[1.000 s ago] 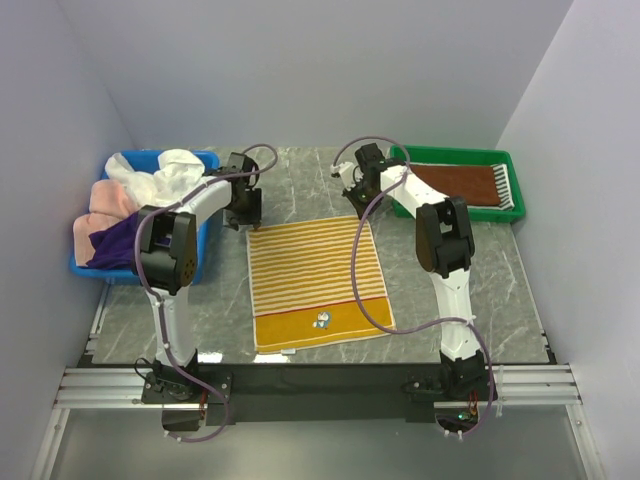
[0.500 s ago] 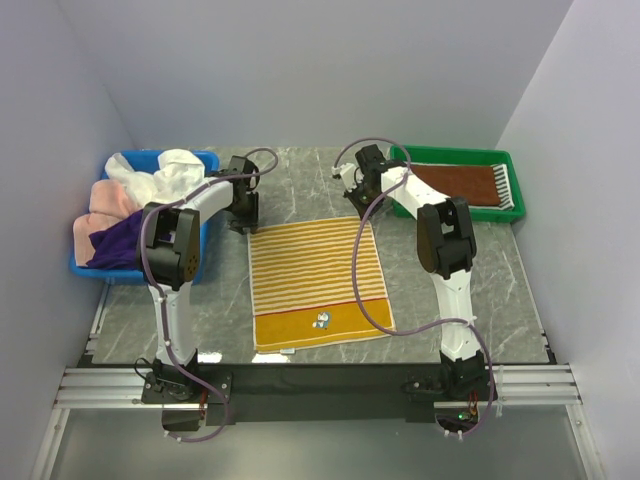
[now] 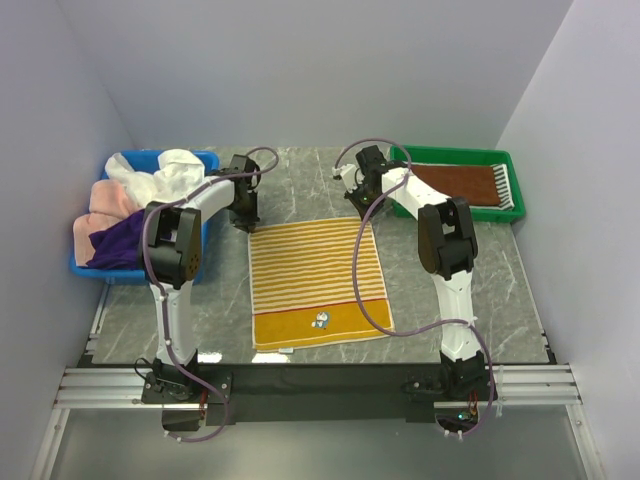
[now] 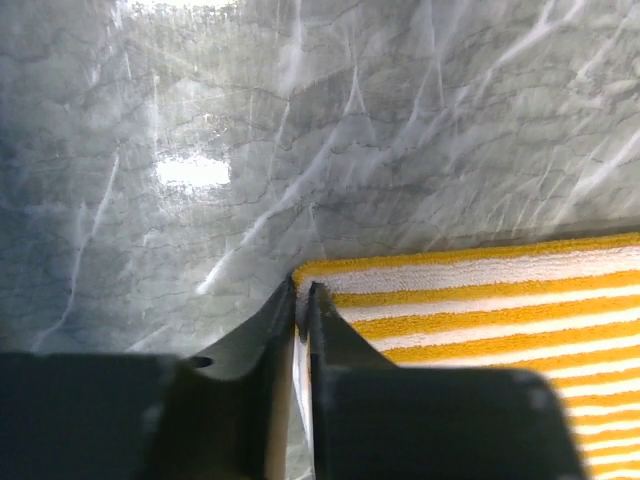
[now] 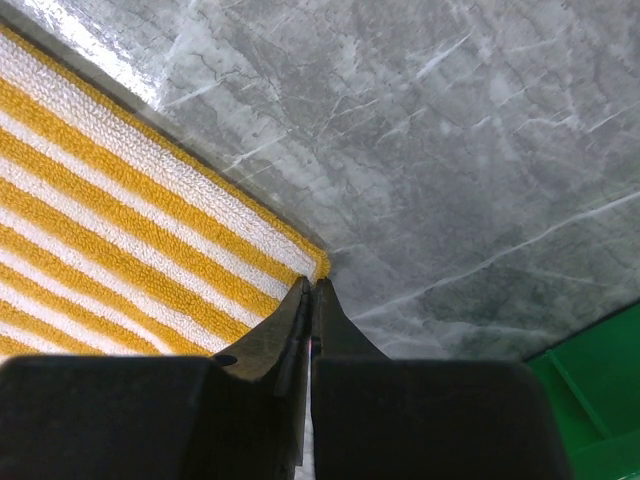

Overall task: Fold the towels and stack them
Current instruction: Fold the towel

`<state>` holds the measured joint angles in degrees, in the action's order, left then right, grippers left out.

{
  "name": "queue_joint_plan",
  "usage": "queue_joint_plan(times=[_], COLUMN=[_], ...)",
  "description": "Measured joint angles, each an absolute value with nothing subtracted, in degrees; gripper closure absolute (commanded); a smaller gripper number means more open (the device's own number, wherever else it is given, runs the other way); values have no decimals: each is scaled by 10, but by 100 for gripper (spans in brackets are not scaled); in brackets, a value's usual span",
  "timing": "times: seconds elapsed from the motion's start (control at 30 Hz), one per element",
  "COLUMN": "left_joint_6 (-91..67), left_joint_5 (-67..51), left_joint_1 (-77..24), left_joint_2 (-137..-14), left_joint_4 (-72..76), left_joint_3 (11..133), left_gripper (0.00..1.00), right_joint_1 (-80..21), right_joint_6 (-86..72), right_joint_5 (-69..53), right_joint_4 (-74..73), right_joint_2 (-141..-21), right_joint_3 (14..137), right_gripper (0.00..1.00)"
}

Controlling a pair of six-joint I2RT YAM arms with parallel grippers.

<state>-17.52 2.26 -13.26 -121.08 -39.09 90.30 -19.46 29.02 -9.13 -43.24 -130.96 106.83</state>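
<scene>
Yellow striped towel (image 3: 315, 280) lies flat, centre of the marble table (image 3: 470, 290), cartoon patch at its near edge. Left gripper (image 4: 301, 290) is at the towel's far-left corner, jaws narrow, pinching the cloth edge between them. Right gripper (image 5: 312, 285) is at the towel's far-right corner, jaws fully closed, tips on the corner; can't tell if cloth is caught. The right arm's cable (image 3: 362, 290) hangs across the towel's right edge. Left of the towel: blue bin (image 3: 205, 160) piled with white, pink and purple towels (image 3: 120, 205). Right of the towel, further back: green tray (image 3: 515, 200) with 1 brown towel (image 3: 455, 185).
</scene>
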Motion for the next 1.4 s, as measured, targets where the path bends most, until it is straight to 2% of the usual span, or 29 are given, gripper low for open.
queue_joint_plan(times=[0.07, 0.53, 1.03, 1.2, 1.4], left_joint_6=[-176, -168, -122, -115, -114], left_joint_5=[18, 38, 111, 115, 113], left_joint_1=[-133, -138, -138, -138, -138], left_joint_2=[-1214, -1210, -1209, -1179, -1098], left_joint_4=[-394, -391, -224, -155, -92], left_joint_3=[908, 912, 938, 893, 811], left_gripper=[99, 99, 99, 99, 99], right_joint_1=[-195, -191, -187, -187, -188], right_joint_6=[290, 276, 262, 260, 251], right_joint_5=[-91, -91, -29, -14, -13], right_joint_4=[-432, -404, -266, -230, -187], right_joint_2=[-1309, -1295, -1265, -1262, -1208], right_joint_3=[1068, 1052, 1048, 1043, 969], right_gripper=[100, 100, 100, 100, 100])
